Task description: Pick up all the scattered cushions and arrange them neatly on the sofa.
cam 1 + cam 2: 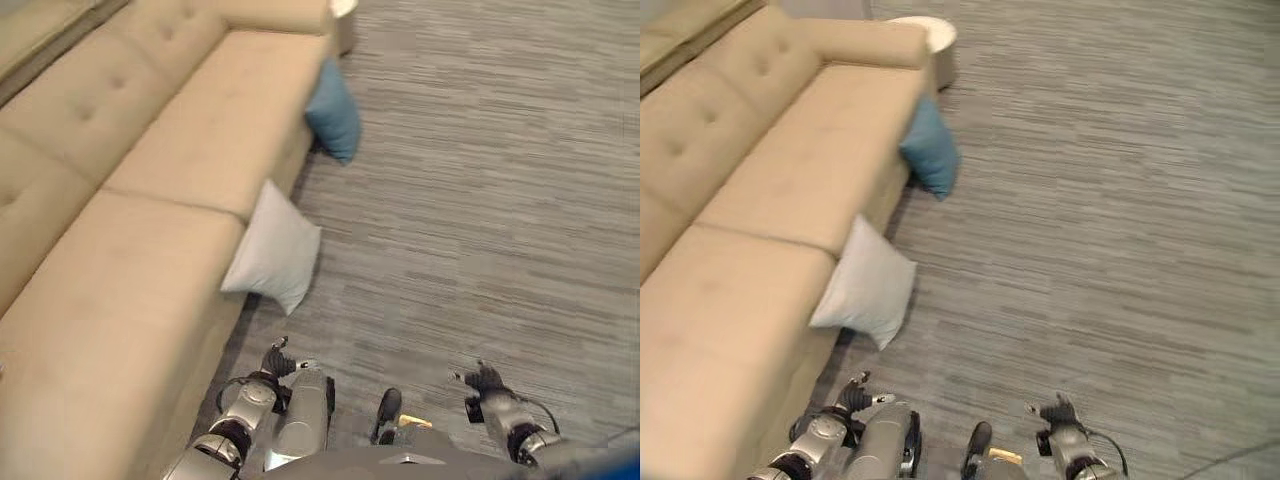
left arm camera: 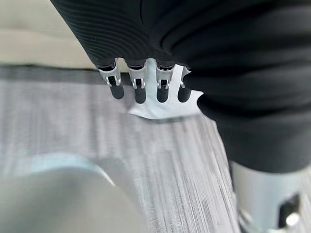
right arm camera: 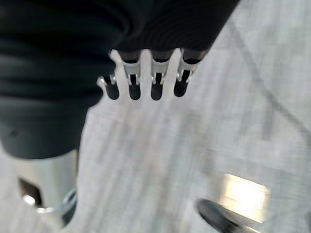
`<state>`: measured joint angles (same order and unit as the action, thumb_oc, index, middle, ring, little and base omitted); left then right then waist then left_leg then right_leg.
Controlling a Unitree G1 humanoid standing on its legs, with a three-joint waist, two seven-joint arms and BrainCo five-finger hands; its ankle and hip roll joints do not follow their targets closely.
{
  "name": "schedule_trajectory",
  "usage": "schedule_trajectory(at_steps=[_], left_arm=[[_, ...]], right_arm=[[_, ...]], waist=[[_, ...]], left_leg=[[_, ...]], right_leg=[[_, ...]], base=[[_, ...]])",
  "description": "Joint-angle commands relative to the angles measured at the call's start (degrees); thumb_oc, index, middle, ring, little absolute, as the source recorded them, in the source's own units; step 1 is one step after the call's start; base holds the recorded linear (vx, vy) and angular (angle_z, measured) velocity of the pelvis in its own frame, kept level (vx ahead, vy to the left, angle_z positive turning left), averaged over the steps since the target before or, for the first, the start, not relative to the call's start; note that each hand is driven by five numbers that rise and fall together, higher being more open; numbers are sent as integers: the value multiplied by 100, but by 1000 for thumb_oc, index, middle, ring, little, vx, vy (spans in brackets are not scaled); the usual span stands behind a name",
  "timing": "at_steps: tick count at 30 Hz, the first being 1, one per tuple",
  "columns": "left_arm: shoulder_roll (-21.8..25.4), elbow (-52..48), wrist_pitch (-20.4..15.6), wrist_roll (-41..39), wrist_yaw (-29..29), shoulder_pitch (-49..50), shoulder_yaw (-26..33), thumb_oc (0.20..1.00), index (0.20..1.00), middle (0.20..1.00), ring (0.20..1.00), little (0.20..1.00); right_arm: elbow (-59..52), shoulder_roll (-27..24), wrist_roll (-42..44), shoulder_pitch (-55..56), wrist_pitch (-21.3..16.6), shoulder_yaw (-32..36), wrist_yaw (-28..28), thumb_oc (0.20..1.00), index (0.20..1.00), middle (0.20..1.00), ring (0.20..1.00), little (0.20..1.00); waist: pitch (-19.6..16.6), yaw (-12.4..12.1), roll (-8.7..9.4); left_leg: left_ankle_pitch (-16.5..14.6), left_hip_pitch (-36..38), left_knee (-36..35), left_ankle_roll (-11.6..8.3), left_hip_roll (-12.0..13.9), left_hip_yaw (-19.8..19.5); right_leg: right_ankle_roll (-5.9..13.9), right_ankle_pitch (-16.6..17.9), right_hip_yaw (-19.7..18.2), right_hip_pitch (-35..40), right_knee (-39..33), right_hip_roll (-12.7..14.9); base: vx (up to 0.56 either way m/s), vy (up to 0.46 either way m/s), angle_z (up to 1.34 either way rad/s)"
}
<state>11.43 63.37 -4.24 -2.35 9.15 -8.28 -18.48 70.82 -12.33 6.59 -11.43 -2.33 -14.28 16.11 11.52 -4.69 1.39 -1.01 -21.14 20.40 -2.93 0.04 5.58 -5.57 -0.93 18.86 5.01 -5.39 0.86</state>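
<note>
A white cushion (image 1: pixel 274 250) leans on its corner against the front of the beige sofa (image 1: pixel 170 160), resting on the floor. Further along the sofa front, a blue cushion (image 1: pixel 334 110) leans the same way. My left hand (image 1: pixel 274 362) hangs low near the sofa's front, a short way before the white cushion, fingers relaxed and holding nothing. Past its fingers (image 2: pixel 140 85) the white cushion (image 2: pixel 165 104) shows on the floor. My right hand (image 1: pixel 484 382) hangs over bare floor to the right, fingers (image 3: pixel 143 80) straight and empty.
Grey striped carpet (image 1: pixel 480 200) spreads to the right of the sofa. A round white side table (image 1: pixel 930 40) stands at the sofa's far end by the armrest (image 1: pixel 865 42). The sofa seat carries nothing.
</note>
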Motion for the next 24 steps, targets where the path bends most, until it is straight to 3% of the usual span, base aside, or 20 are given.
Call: schedule_trajectory(at_steps=[1,2,5,7,9,10,12,13,14,16,19,24], left_arm=[[-294,400,39,235,98,109,-308,1000,1000,1000,1000,1000],[-276,397,40,198,84,149,-252,1000,1000,1000,1000,1000],[-212,518,74,184,83,326,-74,1000,1000,1000,1000,1000],[-133,508,80,156,67,402,61,1000,1000,1000,1000,1000],[-59,438,71,171,89,367,71,1000,1000,1000,1000,1000],[-53,436,44,149,126,359,60,1000,1000,1000,1000,1000],[-59,471,5,184,143,341,3,1000,1000,1000,1000,1000],[-85,558,-8,254,116,326,-70,1000,1000,1000,1000,1000],[-116,639,-30,316,116,202,-203,1000,1000,1000,1000,1000],[-123,665,-35,325,118,159,-239,1000,1000,1000,1000,1000],[-177,792,-46,233,127,168,-175,1000,1000,1000,1000,1000],[-235,812,-38,160,86,229,-102,1000,1000,1000,1000,1000]], right_arm=[[35,-184,20,247,-43,99,121,1000,1000,1000,1000,1000],[57,-152,3,281,-20,71,97,1000,1000,1000,1000,1000],[104,-17,-188,376,22,16,36,1000,1000,1000,1000,1000],[138,76,-399,357,70,-28,-72,1000,1000,1000,1000,1000],[96,98,-475,290,81,-54,-127,1000,1000,1000,1000,1000],[94,114,-489,261,88,-70,-134,1000,1000,1000,1000,1000],[104,134,-470,268,57,-92,-130,1000,1000,1000,1000,1000],[113,112,-418,292,33,-106,-131,1000,1000,1000,1000,1000],[76,30,-333,310,2,-95,-137,1000,1000,1000,1000,1000],[53,6,-305,349,-9,-83,-141,1000,1000,1000,1000,1000],[47,-17,-335,400,-35,-92,-163,1000,1000,1000,1000,1000],[23,-63,-398,382,-103,-141,-192,1000,1000,1000,1000,1000]], waist=[[149,-113,-350],[134,-189,-340],[-29,-291,-234],[-121,-427,-199],[10,-315,-336],[45,-260,-421],[83,-210,-425],[80,-128,-376],[71,46,-350],[66,109,-322],[-95,86,-279],[-148,-26,-253]], left_leg=[[269,813,-1171,171,-110,-32],[399,766,-1287,167,-114,83],[299,1026,-1436,322,-221,2],[75,1392,-1610,518,-264,20],[-21,1680,-1694,659,-294,-103],[-61,1864,-1795,697,-319,-264],[-110,2049,-1921,679,-396,-571],[-139,2143,-1926,656,-514,-939],[-127,2227,-1995,592,-651,-1558],[-139,2241,-1974,561,-701,-1789],[-142,2216,-1979,454,-713,-2195],[-136,2079,-1861,266,-650,-2421]], right_leg=[[926,-237,-65,-44,255,130],[910,-316,-134,96,250,47],[932,-510,-222,227,505,48],[1294,-462,-112,-72,1631,302],[1588,-121,-106,-748,3006,573],[1532,-65,-116,-1007,3077,663],[1344,-226,-259,-1042,2392,661],[1309,-99,-872,-1173,1694,465],[1342,171,-1789,-1424,1198,260],[1328,215,-1829,-1343,1078,277],[1229,232,-1535,-1043,758,334],[1147,169,-1104,-612,343,286]], base=[[252,16,-58],[362,52,-68],[346,107,-29],[213,200,6],[137,200,20],[150,102,89],[212,-91,168],[356,-260,163],[323,-255,147],[152,-143,216],[164,-207,280],[60,-168,89]])
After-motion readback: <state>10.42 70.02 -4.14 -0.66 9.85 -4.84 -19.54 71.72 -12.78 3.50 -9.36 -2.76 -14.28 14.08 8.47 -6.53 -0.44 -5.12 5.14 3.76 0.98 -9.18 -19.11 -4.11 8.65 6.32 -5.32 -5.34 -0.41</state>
